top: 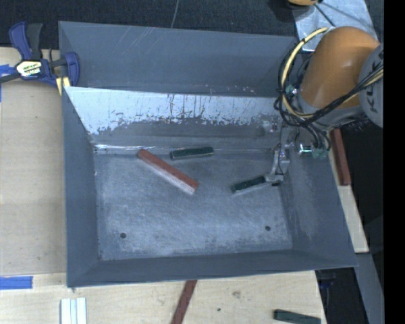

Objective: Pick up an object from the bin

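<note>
Down low at the right side of the bin (189,228) floor: gripper (278,175), tip at the right end of a short dark green bar (248,185), touching it or just beside it, impossible to say which. Width of the claw's opening: not to be told; nor any hold on the bar, too slim and dark against it. Probably set at that end, though close to the foot of the right wall, as it lies well apart from the other two things: a reddish-brown stick (167,171) lying slantwise left of centre, and a second dark green bar (192,153) tight along the foot of the far wall, awkward to get round. Reaching in over the right rim, orange-covered wrist (334,66) high above the far right corner, cables (291,79) looped about it, tool hanging nearly straight down to the floor.
</note>
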Available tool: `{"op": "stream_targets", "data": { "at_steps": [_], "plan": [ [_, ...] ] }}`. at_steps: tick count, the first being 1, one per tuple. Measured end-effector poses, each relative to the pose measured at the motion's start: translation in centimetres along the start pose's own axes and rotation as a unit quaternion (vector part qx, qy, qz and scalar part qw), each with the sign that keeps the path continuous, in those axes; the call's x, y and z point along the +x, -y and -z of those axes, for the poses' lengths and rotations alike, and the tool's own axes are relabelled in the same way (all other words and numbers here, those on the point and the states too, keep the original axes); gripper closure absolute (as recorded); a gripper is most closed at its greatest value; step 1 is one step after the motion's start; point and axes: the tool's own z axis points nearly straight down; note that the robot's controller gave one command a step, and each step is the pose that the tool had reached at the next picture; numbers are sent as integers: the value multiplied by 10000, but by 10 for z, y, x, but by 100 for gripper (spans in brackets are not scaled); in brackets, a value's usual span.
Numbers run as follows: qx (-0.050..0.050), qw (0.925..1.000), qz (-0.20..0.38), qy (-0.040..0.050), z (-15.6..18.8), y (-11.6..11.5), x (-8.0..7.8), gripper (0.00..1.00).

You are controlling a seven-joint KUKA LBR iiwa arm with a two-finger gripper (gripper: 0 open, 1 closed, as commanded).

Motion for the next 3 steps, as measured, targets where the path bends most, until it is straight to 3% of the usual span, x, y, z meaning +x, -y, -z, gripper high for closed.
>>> {"op": "stream_targets", "data": {
  "at_steps": [1,2,3],
  "plan": [
    [6,10000,10,42,5,0,-2,0],
    [6,9934,1146,39,-78,-9,41,100],
    [7,9934,1149,40,-77,-8,41,100]
  ]
}}
